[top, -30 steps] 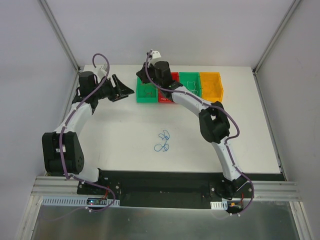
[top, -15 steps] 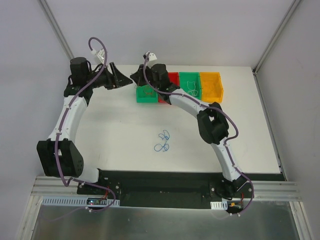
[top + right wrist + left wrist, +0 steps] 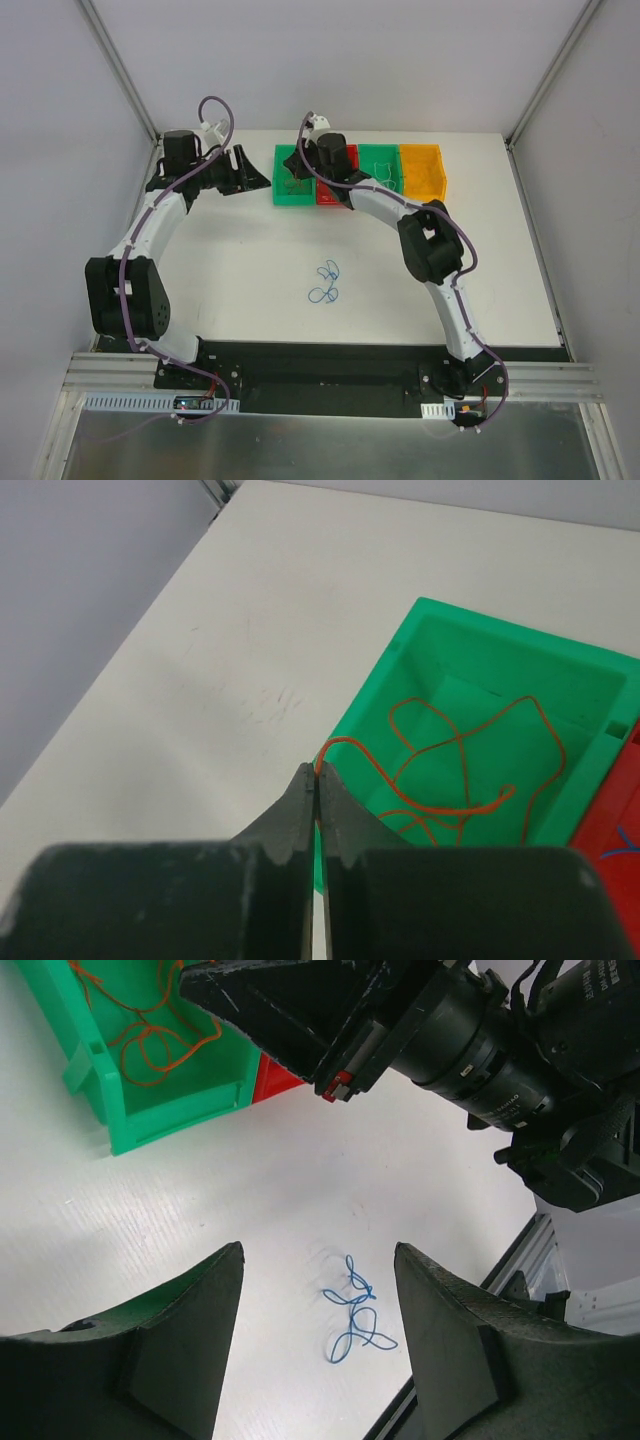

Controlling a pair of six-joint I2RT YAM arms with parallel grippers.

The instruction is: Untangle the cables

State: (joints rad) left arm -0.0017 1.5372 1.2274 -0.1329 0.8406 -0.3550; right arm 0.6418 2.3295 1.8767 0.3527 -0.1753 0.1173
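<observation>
While the right tool (image 3: 316,772) hangs over the left rim of the green bin (image 3: 170,1110), its jaws are pressed tight together on one end of the orange cable (image 3: 470,806) – the rest of that cable lies in loose loops on the bin's floor. That bin stands leftmost in a row along the far edge of the table (image 3: 250,250), with a red bin (image 3: 275,1075), a second green bin (image 3: 380,170) and an orange bin (image 3: 421,172) to its right. Just left of the row, the left tool (image 3: 318,1255) hovers with jaws wide, gripping nothing. A blue cable (image 3: 326,283) lies curled near the table's middle – well apart from the bins.
</observation>
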